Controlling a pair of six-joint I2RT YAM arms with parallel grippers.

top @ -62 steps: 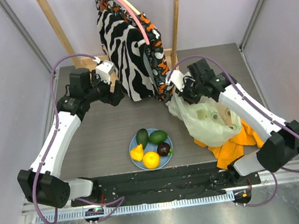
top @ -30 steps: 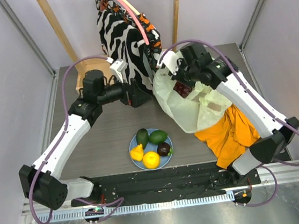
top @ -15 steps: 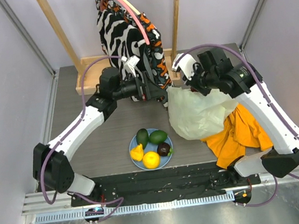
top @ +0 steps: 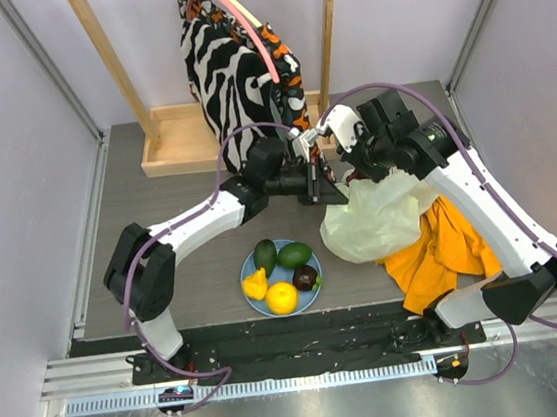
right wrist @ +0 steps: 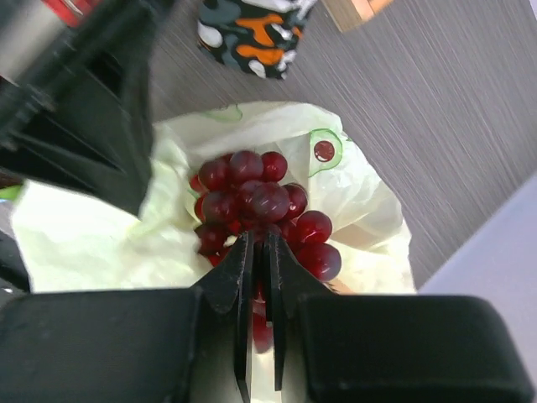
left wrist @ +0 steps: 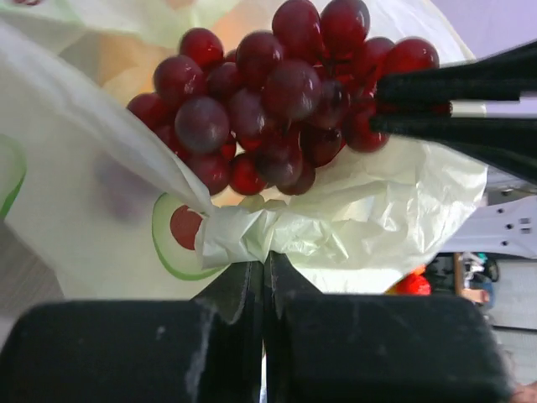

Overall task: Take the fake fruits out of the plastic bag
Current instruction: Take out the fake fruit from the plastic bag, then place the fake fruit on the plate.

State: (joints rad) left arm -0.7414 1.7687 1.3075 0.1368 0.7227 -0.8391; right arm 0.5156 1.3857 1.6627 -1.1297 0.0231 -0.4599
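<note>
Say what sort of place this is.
Probably a robotics lab test cell: left arm and right arm mounted at a table edge, plain walls around, staged props like fake fruits and a plastic bag.

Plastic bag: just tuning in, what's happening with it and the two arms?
The left end effector is shut on a bunched fold of the plastic bag near its mouth. The right end effector is closed on a bunch of grapes sitting in the bag's opening, not yet lifted clear. Five other fruits lie on the blue plate beside the bag, touched by neither arm.
</note>
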